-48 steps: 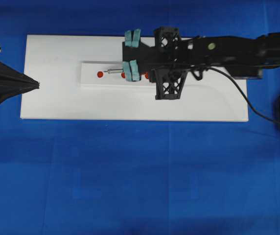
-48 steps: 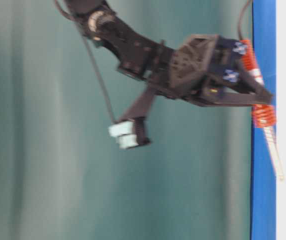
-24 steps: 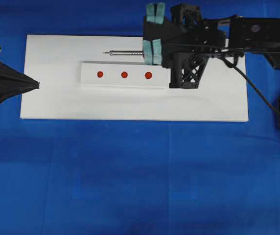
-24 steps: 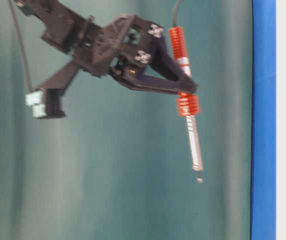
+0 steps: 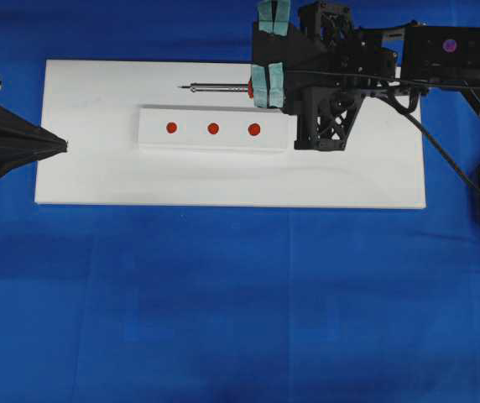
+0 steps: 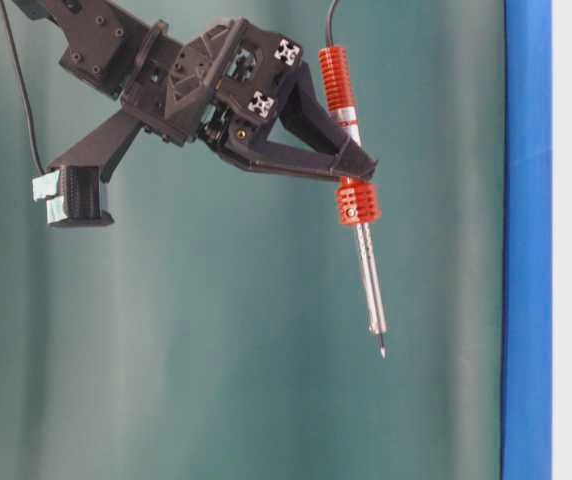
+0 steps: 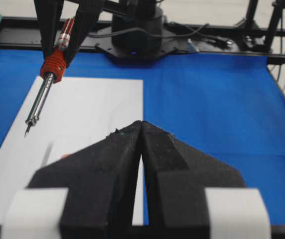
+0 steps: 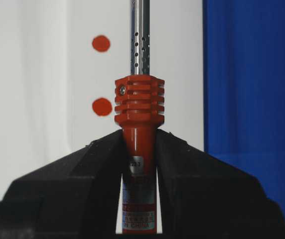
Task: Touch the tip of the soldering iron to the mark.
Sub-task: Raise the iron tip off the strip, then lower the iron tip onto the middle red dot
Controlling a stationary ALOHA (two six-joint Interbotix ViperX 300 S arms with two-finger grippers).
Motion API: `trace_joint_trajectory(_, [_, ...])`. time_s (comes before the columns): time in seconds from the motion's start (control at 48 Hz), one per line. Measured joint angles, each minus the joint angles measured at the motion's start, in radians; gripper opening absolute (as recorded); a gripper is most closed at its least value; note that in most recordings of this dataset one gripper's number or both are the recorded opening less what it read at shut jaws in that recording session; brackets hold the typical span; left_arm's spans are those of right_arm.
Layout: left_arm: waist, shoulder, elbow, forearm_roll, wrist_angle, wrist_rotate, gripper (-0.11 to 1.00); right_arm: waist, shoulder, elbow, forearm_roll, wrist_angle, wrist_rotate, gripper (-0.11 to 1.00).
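My right gripper [image 5: 255,87] is shut on the red-orange handle of the soldering iron [image 5: 215,86], just behind its ribbed collar [image 8: 139,107]. In the table-level view the iron [image 6: 364,260] hangs well off the white board, tip [image 6: 382,352] angled toward it. From overhead the tip [image 5: 180,86] points left, beyond the far edge of the raised strip [image 5: 215,141]. That strip carries three red marks [image 5: 213,128]. Two marks [image 8: 101,106] show left of the shaft in the right wrist view. My left gripper [image 5: 62,147] rests shut and empty at the board's left end [image 7: 141,124].
The white board [image 5: 97,176] lies on a blue cloth [image 5: 223,294]. The iron's black cord [image 5: 441,164] trails from the right arm across the board's right end. The right arm's base [image 7: 135,30] stands at the far end.
The right gripper has lifted the iron off the strip of marks, carrying it up and toward the board's far edge. The left gripper has stayed still.
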Motion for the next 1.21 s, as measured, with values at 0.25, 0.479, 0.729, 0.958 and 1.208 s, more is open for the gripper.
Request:
trace_joint_trajectory(0.25, [0.000,0.000,0.000,0.000,0.002,0.000,0.00,0.002,-0.077,0.084,-0.002,0.006,0.005,0.06])
trace_joint_trajectory(0.479, [0.000,-0.002,-0.002,0.000,0.000,0.000,0.00,0.005,-0.129,0.132,0.000,0.008,0.006,0.06])
trace_joint_trajectory(0.729, [0.000,-0.002,0.000,0.000,0.000,0.000,0.00,0.006,-0.140,0.138,0.000,0.008,0.009,0.06])
trace_joint_trajectory(0.958, [0.002,0.000,-0.002,0.000,0.002,0.000,0.00,0.006,-0.132,0.138,0.000,0.006,0.014,0.06])
trace_joint_trajectory(1.208, [0.002,-0.002,-0.002,0.000,0.002,0.000,0.00,0.014,-0.052,0.138,0.005,-0.003,0.017,0.06])
